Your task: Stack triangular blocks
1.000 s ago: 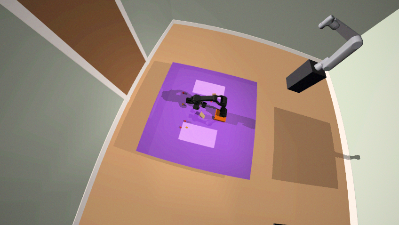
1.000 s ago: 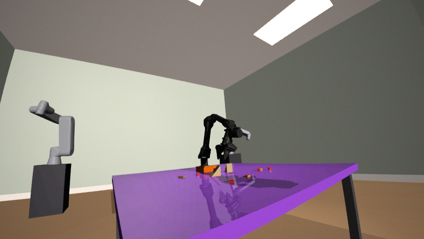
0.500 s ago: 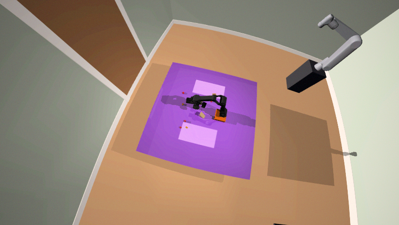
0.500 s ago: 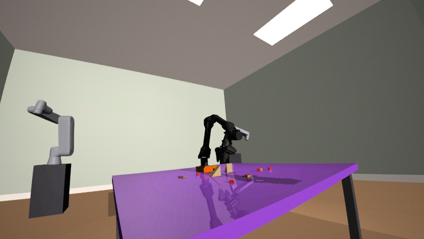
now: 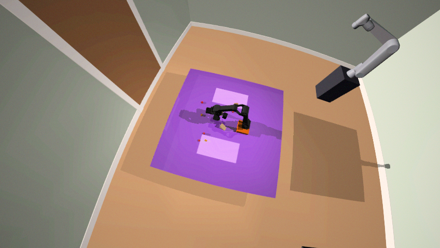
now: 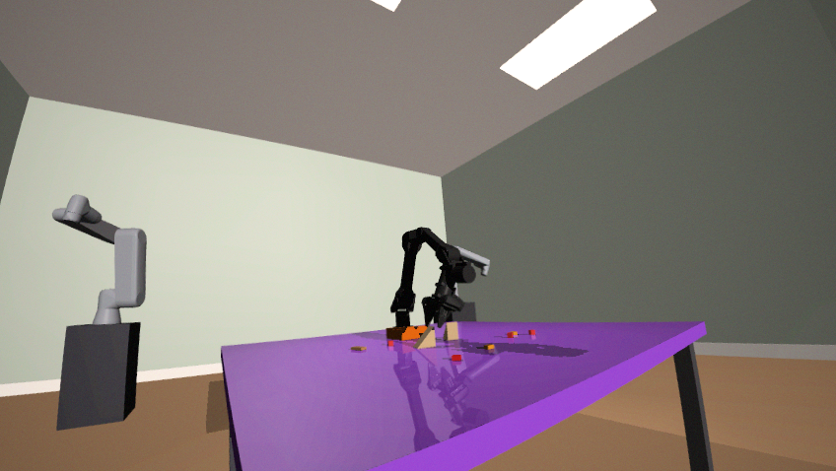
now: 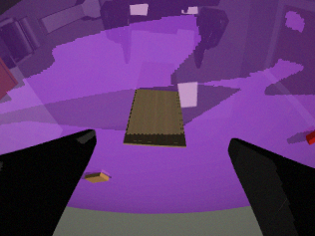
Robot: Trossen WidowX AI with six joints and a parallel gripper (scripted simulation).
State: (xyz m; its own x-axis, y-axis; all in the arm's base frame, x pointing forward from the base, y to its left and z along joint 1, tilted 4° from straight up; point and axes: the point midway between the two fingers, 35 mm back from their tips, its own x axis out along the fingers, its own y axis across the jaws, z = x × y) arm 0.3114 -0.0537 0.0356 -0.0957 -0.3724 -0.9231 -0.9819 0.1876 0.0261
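A tan triangular block [image 5: 222, 126] [image 6: 427, 339] stands on the purple table [image 5: 255, 175] [image 6: 585, 374], its sloped side showing in the exterior view. A second tan triangular block [image 6: 451, 331] stands close by, apart from it; the arm hides it in the top view. One wooden block [image 7: 156, 113] shows in the wrist view, ahead of and between the fingers; I cannot tell which of the two it is. My gripper [image 5: 220, 117] [image 6: 436, 323] [image 7: 163, 140] is wide open and empty, pointing down above the blocks. Whether a fingertip touches a block is too small to tell.
The orange base [image 5: 242, 128] [image 6: 404, 333] of my arm is beside the blocks. Small loose pieces lie around, including a red one [image 6: 456, 358] and an orange one [image 6: 489, 347]. A small orange-brown piece [image 7: 97, 176] lies near the left finger in the wrist view.
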